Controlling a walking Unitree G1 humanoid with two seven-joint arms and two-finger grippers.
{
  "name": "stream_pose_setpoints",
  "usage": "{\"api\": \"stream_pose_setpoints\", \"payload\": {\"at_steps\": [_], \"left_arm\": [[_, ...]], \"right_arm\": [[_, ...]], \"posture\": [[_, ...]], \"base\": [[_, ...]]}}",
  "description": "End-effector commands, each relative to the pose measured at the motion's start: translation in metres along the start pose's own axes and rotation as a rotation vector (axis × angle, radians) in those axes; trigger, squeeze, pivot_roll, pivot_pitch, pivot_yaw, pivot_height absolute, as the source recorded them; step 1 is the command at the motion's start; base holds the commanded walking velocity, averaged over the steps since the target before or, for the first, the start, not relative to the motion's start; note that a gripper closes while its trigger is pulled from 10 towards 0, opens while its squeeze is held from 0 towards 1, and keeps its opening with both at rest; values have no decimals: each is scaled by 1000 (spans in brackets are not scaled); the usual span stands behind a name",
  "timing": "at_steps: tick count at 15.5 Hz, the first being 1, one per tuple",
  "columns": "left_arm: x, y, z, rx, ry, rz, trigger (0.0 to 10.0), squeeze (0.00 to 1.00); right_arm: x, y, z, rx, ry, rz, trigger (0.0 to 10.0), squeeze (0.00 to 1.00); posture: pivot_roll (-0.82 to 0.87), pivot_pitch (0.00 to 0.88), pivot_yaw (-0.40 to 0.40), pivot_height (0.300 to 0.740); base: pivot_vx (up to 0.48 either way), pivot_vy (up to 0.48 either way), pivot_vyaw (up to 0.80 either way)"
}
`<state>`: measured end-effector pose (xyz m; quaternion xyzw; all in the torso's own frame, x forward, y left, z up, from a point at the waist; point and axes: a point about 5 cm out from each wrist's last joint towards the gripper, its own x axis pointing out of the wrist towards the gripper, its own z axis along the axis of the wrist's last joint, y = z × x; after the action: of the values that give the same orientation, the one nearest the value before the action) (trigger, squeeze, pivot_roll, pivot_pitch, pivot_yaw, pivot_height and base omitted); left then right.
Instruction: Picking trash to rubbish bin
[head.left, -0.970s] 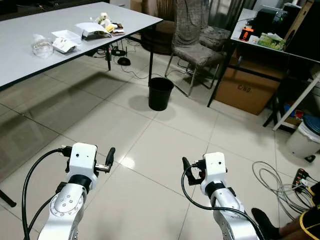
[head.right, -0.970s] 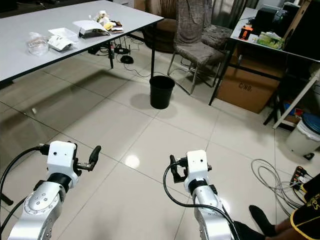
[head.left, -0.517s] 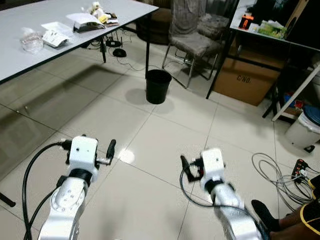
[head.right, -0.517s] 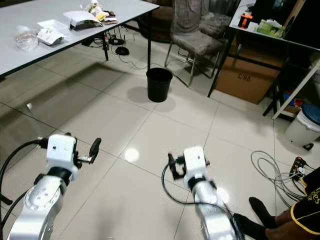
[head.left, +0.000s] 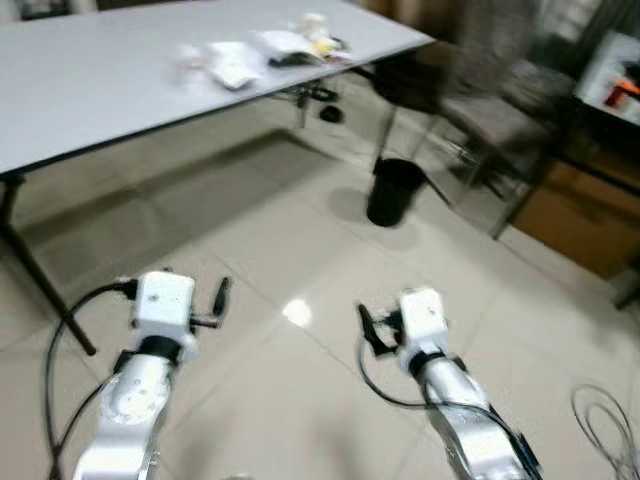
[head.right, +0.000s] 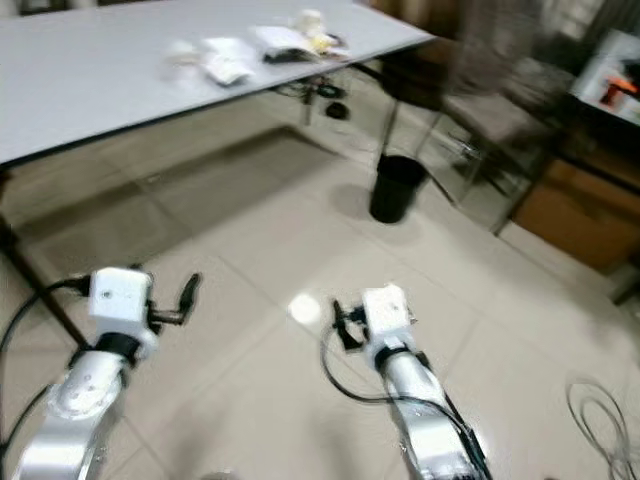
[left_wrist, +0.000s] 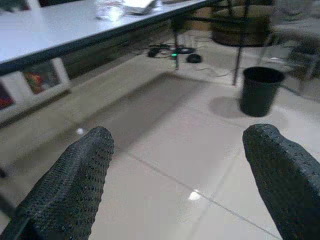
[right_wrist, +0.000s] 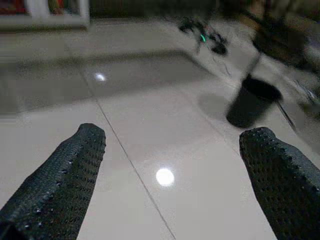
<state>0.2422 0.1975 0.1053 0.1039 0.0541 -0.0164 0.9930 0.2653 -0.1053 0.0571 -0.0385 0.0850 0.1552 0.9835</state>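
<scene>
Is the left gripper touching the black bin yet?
Apart. In the left eye view, the left gripper hangs over bare floor, well short of the black bin.

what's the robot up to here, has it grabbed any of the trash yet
Not yet. Both grippers are open and hold nothing: the left gripper and the right gripper hang over bare floor tiles. The trash, wrappers and papers, lies on the grey table ahead to the robot's left. The black bin stands on the floor beyond the table's corner, near a chair. The head views are blurred, so the robot is probably moving.
</scene>
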Motion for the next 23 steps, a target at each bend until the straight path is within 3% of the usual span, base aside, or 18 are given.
{"api": "stream_pose_setpoints", "payload": {"at_steps": [1, 4, 10, 12, 14, 17, 23], "left_arm": [[1, -9, 2, -10, -12, -19, 10000, 0], [2, -10, 2, -22, -16, -8, 10000, 0], [3, -13, 3, -37, -8, -7, 10000, 0], [3, -10, 4, 40, -11, 24, 10000, 0], [8, -8, 22, 3, -101, 39, 10000, 0], [9, -9, 29, 28, -143, 9, 10000, 0], [15, -9, 34, 5, -143, 12, 10000, 0]], "right_arm": [[-4, -12, -4, -11, 7, -27, 10000, 0], [0, -14, -3, -96, 13, -68, 10000, 0], [-2, -21, -7, -35, 36, -86, 10000, 0], [-3, -22, -2, -16, 2, -93, 10000, 0], [-1, -27, 20, -12, -114, -110, 10000, 0], [-1, -27, 38, -20, -201, -77, 10000, 0], [-5, -29, 35, -23, -173, -102, 10000, 0]], "posture": [[78, 0, -110, 740], [79, 0, -112, 740], [85, 0, -119, 740], [87, 0, -120, 740], [93, 0, -131, 740], [84, 0, -125, 740], [64, 0, -116, 740]], "base": [[341, 0, 0], [312, 0, 0], [0, 0, 0], [0, 0, 0], [0, 0, 0], [0, 0, 0], [81, 0, 0]]}}
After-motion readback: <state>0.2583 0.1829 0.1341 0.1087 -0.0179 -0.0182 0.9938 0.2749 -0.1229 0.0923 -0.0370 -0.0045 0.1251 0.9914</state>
